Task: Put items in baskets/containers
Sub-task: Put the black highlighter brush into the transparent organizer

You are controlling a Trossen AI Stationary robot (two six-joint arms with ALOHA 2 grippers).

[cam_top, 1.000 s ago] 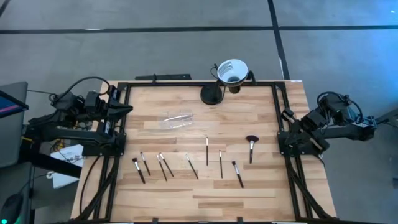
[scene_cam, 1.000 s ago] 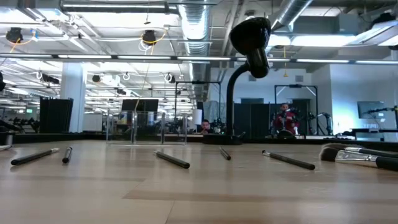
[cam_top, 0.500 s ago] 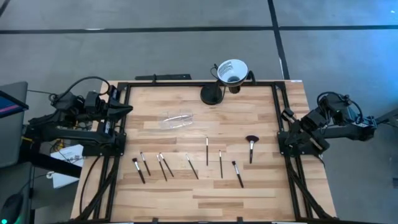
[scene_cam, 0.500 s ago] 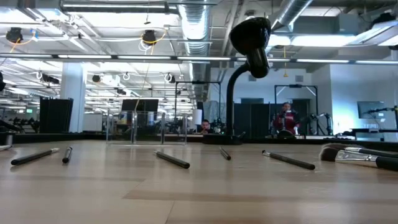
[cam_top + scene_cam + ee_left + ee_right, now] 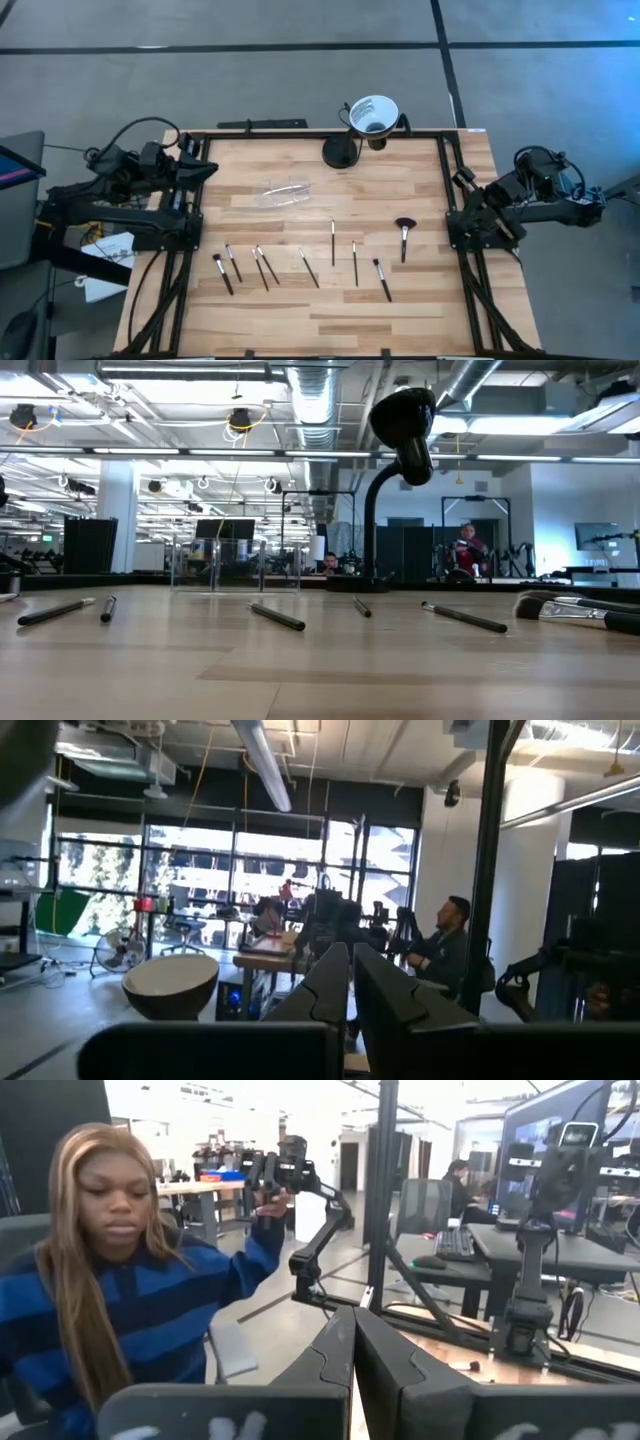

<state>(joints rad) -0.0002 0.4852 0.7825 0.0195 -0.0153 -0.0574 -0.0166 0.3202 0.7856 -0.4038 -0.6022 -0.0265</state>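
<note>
Brushes (image 5: 333,243) light, thin, stiff, lying flat in row mid-table; pinch handles mid-length, may roll; clear holder (image 5: 284,192) beyond them, light, slippery; left gripper (image 5: 351,982) and right gripper (image 5: 354,1342) pressed together, parked at table edges

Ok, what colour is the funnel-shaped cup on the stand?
White cup, on a black stand; the high view shows it best.

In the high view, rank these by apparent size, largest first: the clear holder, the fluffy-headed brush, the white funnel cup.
1. White funnel cup, widest overall.
2. Clear holder, long but faint, so its edges are unsure.
3. Fluffy-headed brush, thinnest; similar in length to the holder, so that pair is close.
</note>
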